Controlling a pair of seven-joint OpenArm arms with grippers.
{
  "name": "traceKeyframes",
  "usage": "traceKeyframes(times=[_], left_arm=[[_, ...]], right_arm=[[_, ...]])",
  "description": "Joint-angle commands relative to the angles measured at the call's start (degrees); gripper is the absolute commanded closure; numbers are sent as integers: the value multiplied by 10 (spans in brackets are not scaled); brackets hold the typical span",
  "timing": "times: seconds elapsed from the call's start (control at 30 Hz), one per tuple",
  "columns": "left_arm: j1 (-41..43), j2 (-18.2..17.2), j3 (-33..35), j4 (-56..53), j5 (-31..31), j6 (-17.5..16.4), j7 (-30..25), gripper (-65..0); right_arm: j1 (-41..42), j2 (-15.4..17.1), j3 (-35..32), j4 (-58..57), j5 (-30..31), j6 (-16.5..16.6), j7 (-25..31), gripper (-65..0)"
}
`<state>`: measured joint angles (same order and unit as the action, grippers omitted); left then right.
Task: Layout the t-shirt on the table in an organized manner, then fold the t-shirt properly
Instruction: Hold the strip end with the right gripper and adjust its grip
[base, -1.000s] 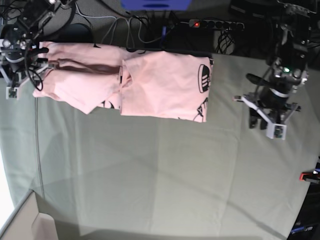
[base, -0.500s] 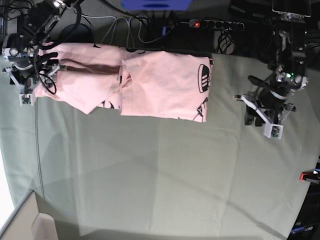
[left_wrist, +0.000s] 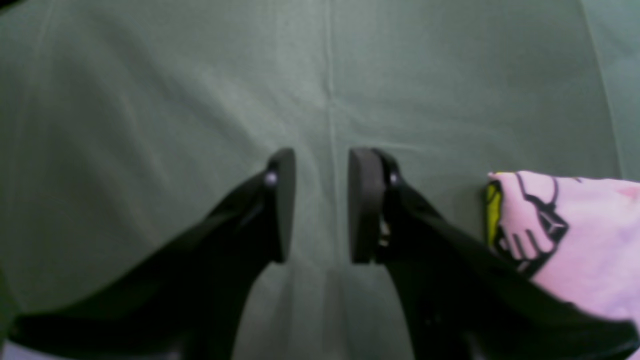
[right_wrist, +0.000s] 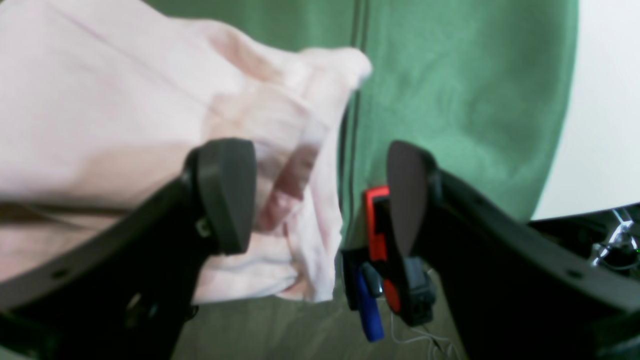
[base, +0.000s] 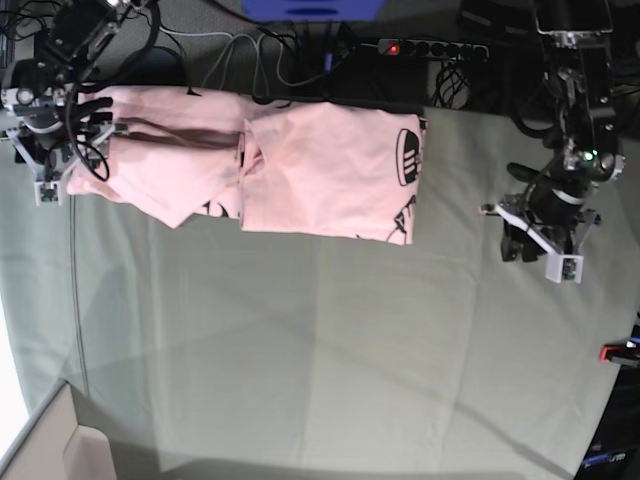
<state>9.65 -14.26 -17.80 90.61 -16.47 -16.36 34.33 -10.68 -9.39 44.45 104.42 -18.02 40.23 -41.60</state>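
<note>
The light pink t-shirt lies bunched and partly folded along the far edge of the grey-green table, black print showing at its right end. My right gripper is open at the shirt's left end. In the right wrist view one finger is over the shirt's crumpled edge and the other over the table edge. My left gripper is slightly open and empty over bare table to the right of the shirt. In the left wrist view a printed shirt corner lies to its right.
A red clamp grips the table edge by my right gripper. Another red clamp sits at the right edge. A power strip and cables lie behind the table. A pale box stands at the bottom left.
My right gripper shifted a little over the shirt's left end. My left gripper drifted slightly right, away from the shirt. The shirt has not moved.
</note>
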Motion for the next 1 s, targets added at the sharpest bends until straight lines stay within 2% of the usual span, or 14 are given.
traceKeyframes(times=[0.0,0.2,0.53,0.63,0.77,0.8,0.97], left_arm=[[-4,-5,-4,2,-2,-3,-10,-177],[-4,-5,-4,-3,-2,-3,-11,-177],[-4,-6,-4,-3,-2,-3,-11,-177],[-4,-6,-4,-3,-2,-3,-11,-177],[-4,-6,-4,-3,-2,-3,-11,-177],[-4,-6,-4,-3,-2,-3,-11,-177],[-5,-6,-4,-3,-2,-3,-11,-177]], right_arm=[[5,4,0,16,5,-2,9,-416],[3,4,-14,12,6,-2,9,-417],[9,4,-29,-58,6,-2,14,-399],[9,4,-29,-58,6,-2,14,-286],[6,4,-26,-54,6,-2,9,-40],[4,4,-26,-52,5,-2,9,0],[-21,4,-26,-23,5,-2,9,0]])
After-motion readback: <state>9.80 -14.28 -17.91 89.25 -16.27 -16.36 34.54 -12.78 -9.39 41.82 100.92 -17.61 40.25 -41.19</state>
